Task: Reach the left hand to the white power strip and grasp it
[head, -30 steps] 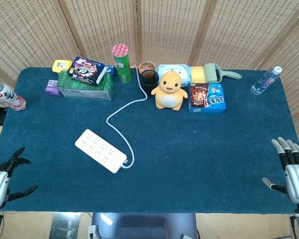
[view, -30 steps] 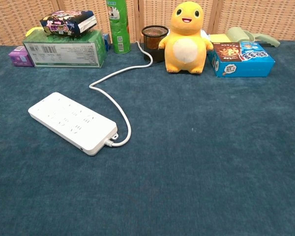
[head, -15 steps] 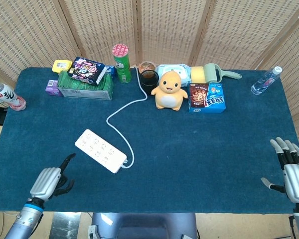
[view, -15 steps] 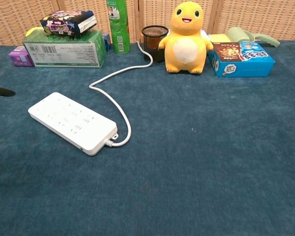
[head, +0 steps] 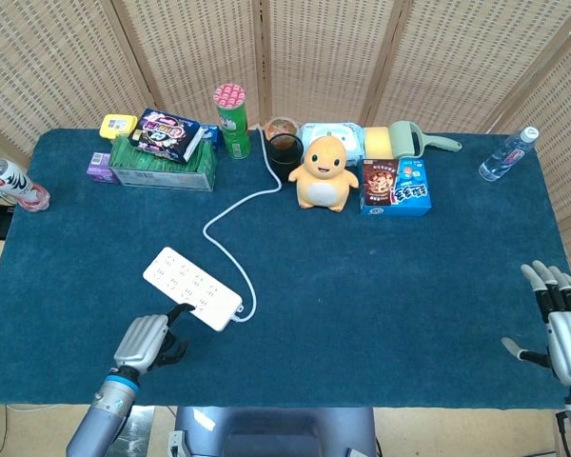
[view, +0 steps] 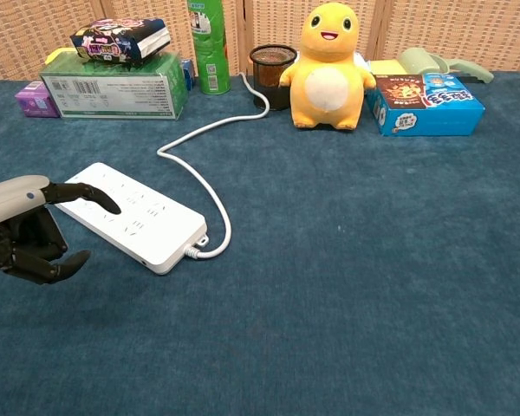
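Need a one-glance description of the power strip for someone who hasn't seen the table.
On the blue table cloth, look left of centre, in front of the green box. The white power strip lies flat and diagonal there, the only long white slab, its cord curling back.

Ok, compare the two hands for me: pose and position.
The left hand sits by the near side of the white power strip, fingers partly curled and one reaching over its edge; the right hand rests far off at the table's right edge, near nothing. The left is angled toward the strip; the right points straight up the table, fingers spread. Both hold nothing.

White power strip (head: 192,288) flat on table, angled, cord attached
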### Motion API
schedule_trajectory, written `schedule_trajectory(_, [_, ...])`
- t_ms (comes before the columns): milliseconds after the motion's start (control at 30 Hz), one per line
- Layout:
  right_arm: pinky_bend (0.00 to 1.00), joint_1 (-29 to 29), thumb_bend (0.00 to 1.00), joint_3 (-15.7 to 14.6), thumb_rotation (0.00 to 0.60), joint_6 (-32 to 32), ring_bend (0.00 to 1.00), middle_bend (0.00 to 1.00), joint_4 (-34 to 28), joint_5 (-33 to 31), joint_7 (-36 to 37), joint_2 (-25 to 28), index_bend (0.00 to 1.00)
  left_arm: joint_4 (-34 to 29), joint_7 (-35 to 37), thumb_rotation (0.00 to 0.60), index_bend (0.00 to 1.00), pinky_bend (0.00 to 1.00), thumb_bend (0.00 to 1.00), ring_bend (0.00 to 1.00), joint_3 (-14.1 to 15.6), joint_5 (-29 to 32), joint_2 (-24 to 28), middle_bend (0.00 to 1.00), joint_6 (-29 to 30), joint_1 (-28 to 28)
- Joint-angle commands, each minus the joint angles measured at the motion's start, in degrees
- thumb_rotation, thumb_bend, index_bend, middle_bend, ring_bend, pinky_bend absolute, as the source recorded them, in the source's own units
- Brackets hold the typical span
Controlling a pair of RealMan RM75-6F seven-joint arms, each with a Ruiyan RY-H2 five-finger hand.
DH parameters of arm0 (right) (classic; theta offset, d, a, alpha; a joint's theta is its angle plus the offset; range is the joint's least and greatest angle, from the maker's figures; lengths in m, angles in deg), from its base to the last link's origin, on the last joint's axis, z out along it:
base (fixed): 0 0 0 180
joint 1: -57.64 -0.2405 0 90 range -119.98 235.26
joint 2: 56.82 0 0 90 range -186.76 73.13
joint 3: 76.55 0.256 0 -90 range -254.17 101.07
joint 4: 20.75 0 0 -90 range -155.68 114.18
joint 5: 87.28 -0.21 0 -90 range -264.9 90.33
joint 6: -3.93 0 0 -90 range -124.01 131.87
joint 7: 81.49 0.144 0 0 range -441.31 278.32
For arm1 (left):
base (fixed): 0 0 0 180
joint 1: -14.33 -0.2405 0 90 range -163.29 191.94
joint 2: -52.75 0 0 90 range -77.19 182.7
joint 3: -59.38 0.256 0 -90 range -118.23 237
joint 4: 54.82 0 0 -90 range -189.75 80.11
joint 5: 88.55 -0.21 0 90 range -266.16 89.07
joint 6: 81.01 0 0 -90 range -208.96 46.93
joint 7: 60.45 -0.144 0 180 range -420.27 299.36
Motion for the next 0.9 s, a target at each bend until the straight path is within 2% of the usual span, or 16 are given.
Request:
schedule_trajectory(33, [0.00,-0.06,0.00,0.06,0.600,0.13,0.01,0.02,0.08,-0.10,0.35,0.12,0.02,-0.23,-4.29,0.600,0.24,1.00,0.51,1.00,-1.39,4.07,-2.82,1.00,1.11,2.23])
schedule_trajectory(233, [0.00,-0.11,0.00,0.16,0.600,0.26,0.01,0.02,0.22,-0.32,1.00,0.28,0.02,0.43,-9.07,0.600,0.25,1.00,0.51,1.00,-3.19,9.20,-6.14,1.00,2.52,5.27])
schedule_trajectory(367, [0.00,-0.12,0.00,0.29,0.600,0.26,0.01,0.02,0.27,-0.51,1.37,0.37,0.02,0.70,-11.04,0.600,0.25,1.00,0.51,1.00,-3.38,11.51,-7.10,1.00,3.61,6.32])
schedule_trajectory(900, [0.00,-0.12,0.00,0.41,0.600,0.32,0.01,0.02,0.43,-0.78,2.00,0.59,0.02,3.16,-10.47,0.600,0.26,1.00,0.50,1.00,-2.89,14.60,-8.69,1.00,4.62,8.74])
